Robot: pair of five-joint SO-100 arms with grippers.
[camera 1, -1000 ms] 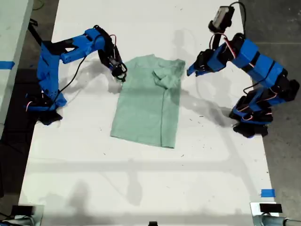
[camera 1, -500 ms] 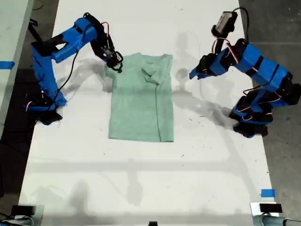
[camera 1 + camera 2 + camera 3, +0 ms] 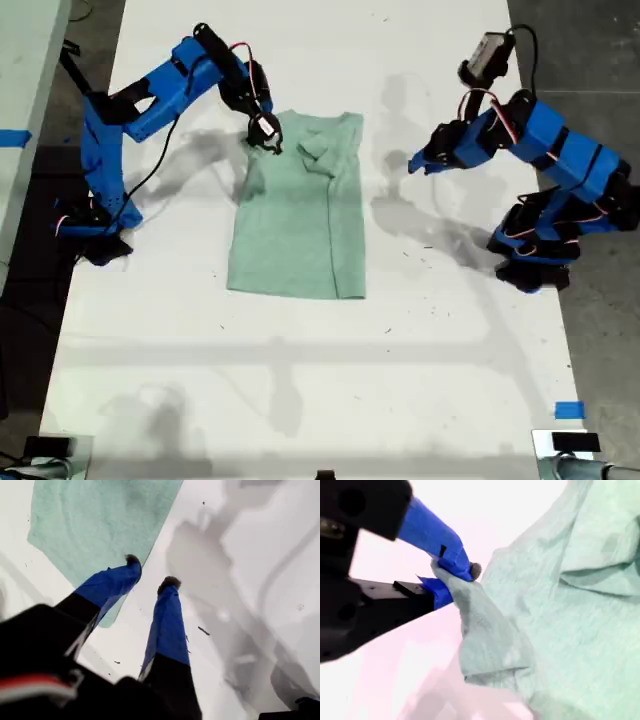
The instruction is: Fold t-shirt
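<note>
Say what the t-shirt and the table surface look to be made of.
The t-shirt: soft, matte, pale mint knit fabric, likely cotton; it drapes and creases where my second end effector pinches it. The table: a smooth white hard surface with faint sheen and soft shadows; exact material unclear.

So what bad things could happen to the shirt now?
My second gripper pinches only a small bunch of the t-shirt at its edge, so the soft cloth might slip out partway through the fold. Lifting that side could also drag the whole shirt across the table and rumple the part already folded over. My first gripper hangs open off the shirt, so nothing pins the other side down.
</note>
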